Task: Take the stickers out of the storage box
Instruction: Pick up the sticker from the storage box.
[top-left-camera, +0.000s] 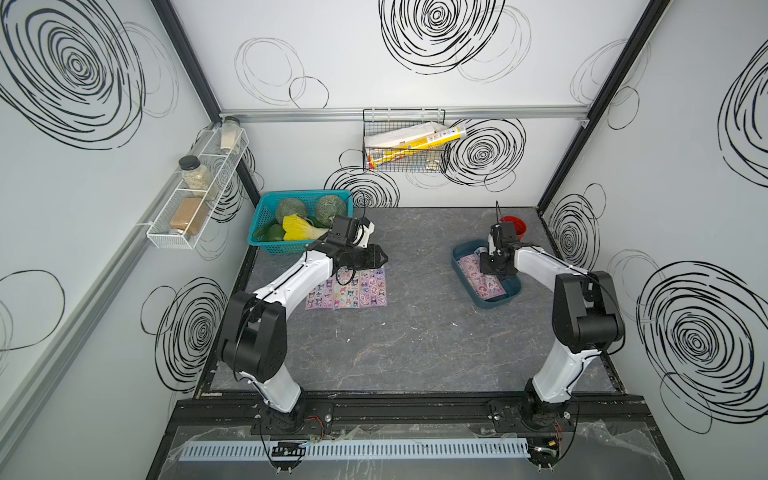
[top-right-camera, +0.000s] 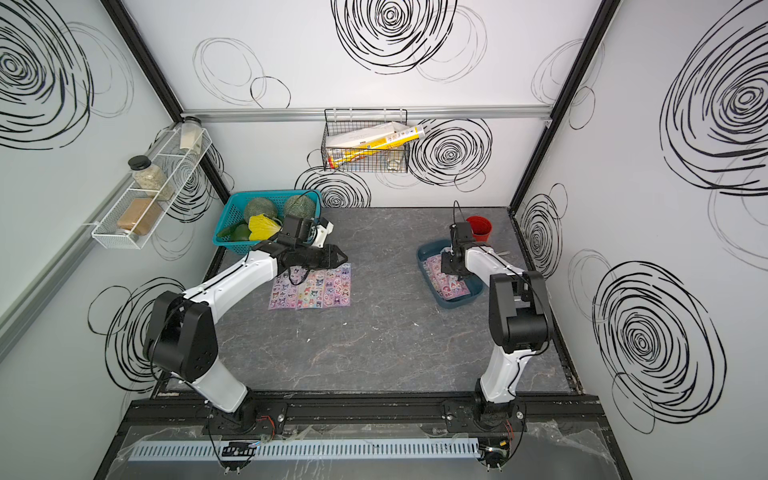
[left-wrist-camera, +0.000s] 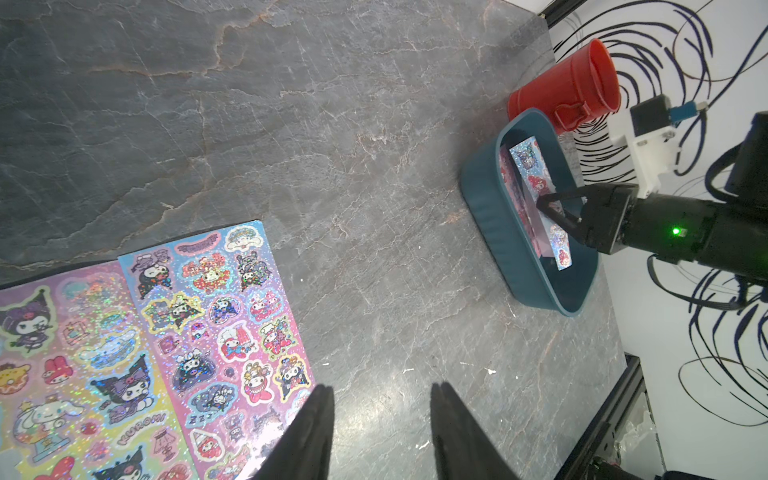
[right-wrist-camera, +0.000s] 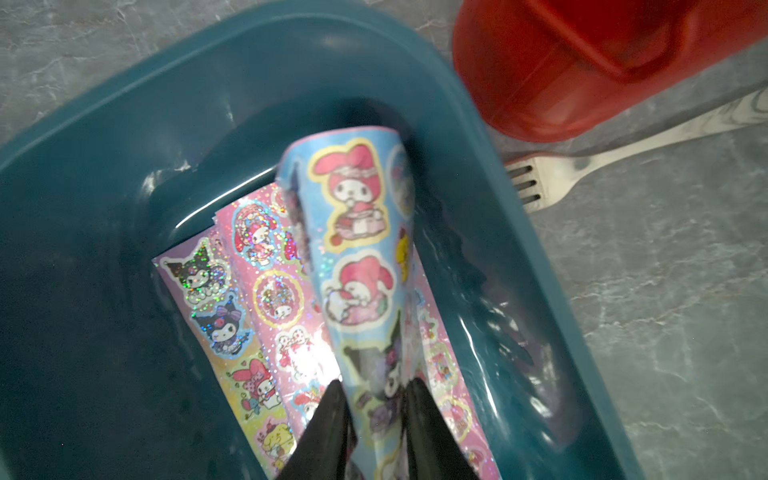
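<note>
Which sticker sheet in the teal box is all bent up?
The pale blue sheet, pinched by the right end effector; the pink sheets under it lie flat in the storage box.

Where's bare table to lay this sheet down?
Widest bare patch: between the laid-out stickers and the storage box, running to the near table edge. The back middle, between basket and red cup, is free. Crowded: around the box, where the right gripper pinches a sheet, cup and fork beside it.
</note>
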